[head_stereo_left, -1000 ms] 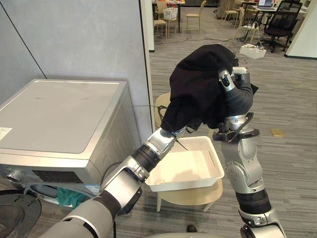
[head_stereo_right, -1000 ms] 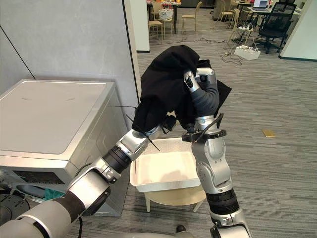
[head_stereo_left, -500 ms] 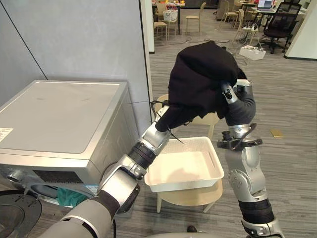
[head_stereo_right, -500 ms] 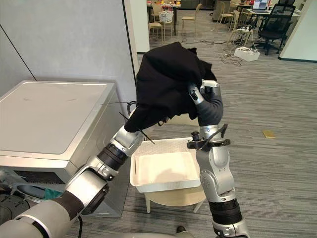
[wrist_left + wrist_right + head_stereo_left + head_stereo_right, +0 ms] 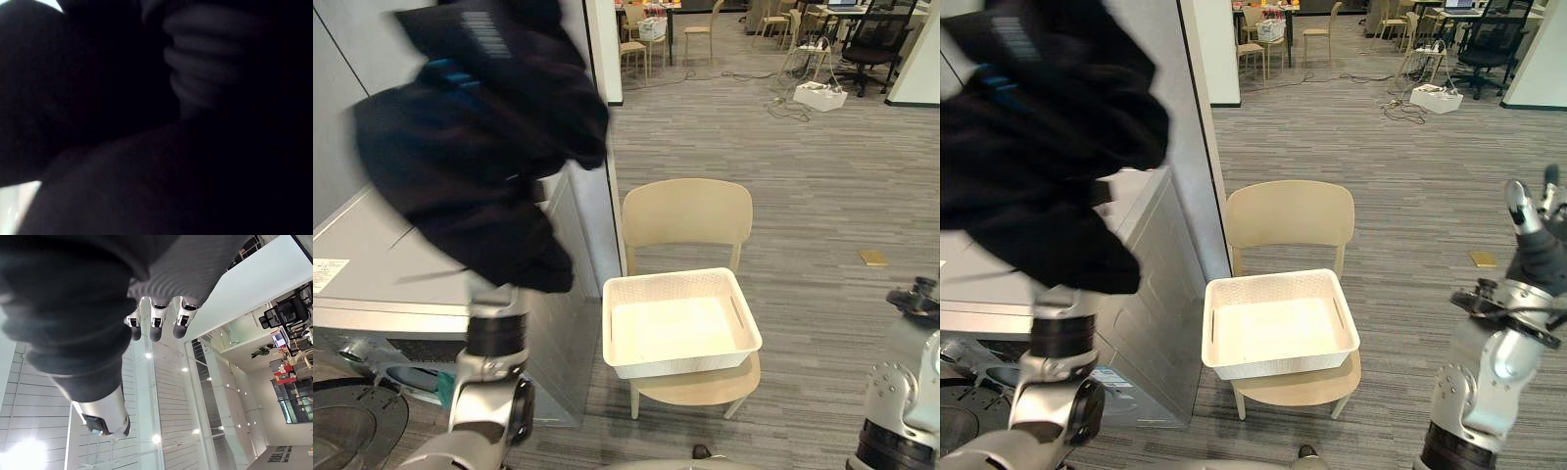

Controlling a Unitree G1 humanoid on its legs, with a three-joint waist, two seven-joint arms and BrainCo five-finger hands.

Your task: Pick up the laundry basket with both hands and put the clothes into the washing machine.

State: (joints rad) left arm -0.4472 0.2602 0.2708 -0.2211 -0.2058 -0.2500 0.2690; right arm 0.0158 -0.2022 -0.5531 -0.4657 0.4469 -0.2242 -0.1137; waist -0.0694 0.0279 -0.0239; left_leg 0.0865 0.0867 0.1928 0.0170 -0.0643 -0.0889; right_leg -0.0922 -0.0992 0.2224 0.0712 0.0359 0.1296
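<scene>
A grey washer (image 5: 382,294) stands at the left. Above it, a bundle of black clothes (image 5: 480,137) is held high on the raised left arm (image 5: 491,338). The left hand (image 5: 205,73) is buried in the cloth, so its grip cannot be told. At centre, a white basket (image 5: 685,360) is seen empty on a beige chair (image 5: 685,211). At the far right, the right hand (image 5: 1533,230) is raised, fingers straight and apart, holding nothing.

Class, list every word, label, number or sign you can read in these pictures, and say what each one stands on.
No text here can be read.
White sticker on top of the washing machine: print too small to read.
Pale marks on the dark garment: blurred, unreadable.
</scene>
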